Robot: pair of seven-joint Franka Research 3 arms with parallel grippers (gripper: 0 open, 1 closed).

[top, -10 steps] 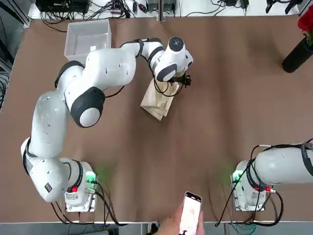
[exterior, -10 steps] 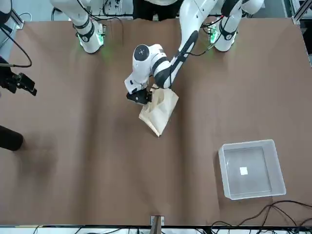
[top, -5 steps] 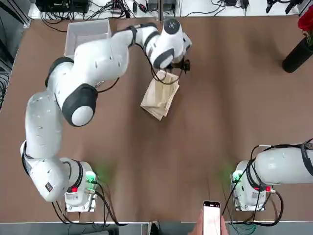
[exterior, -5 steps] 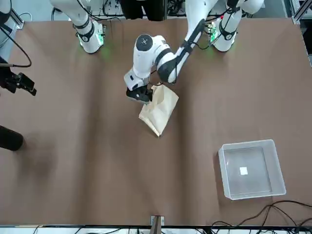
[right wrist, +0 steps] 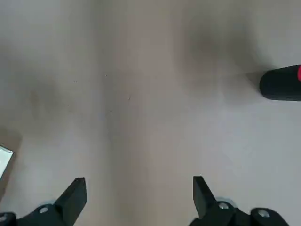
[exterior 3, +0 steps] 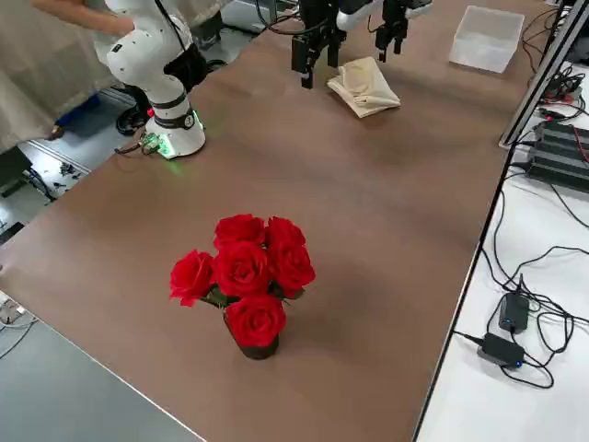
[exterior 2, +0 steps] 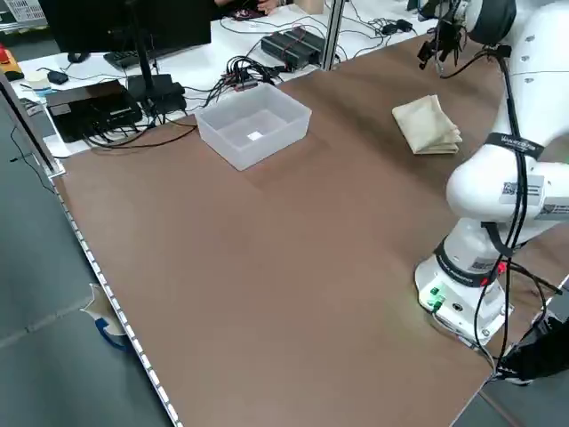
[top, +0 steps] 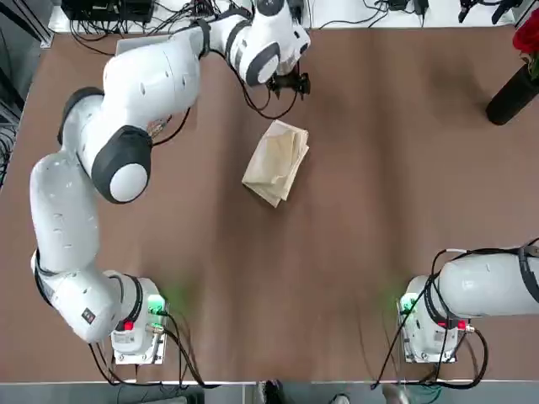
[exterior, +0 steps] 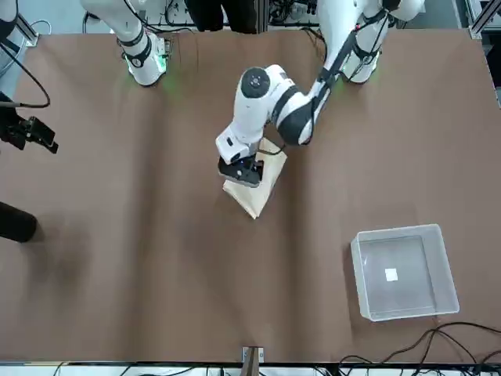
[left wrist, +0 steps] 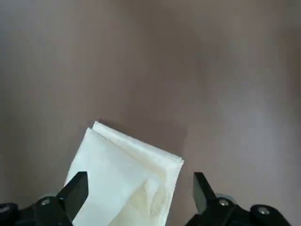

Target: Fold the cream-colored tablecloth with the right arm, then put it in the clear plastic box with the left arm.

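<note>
The cream-colored tablecloth (top: 276,162) lies folded into a small layered rectangle at mid-table, also seen as the tablecloth (exterior 2: 427,124) and the tablecloth (left wrist: 127,174). My left gripper (top: 289,82) hangs open above the table just past the cloth's far end, holding nothing; in its wrist view the left gripper (left wrist: 138,188) frames the cloth lying below. In the front view the left gripper (exterior: 243,168) covers part of the tablecloth (exterior: 254,192). The clear plastic box (exterior: 403,270) stands at the far left corner, empty except for a white label. My right gripper (right wrist: 139,190) is open over bare table.
The right arm's base (top: 438,320) stays parked at the near right. A black vase (top: 514,93) of red roses (exterior 3: 244,276) stands at the far right. Cables and electronics (exterior 2: 293,44) lie beyond the far edge. In the top view the left arm hides most of the box.
My left gripper has lifted off the cloth and drawn toward the far side, leaving the cloth on the table. A hand holding a phone at the near edge has gone.
</note>
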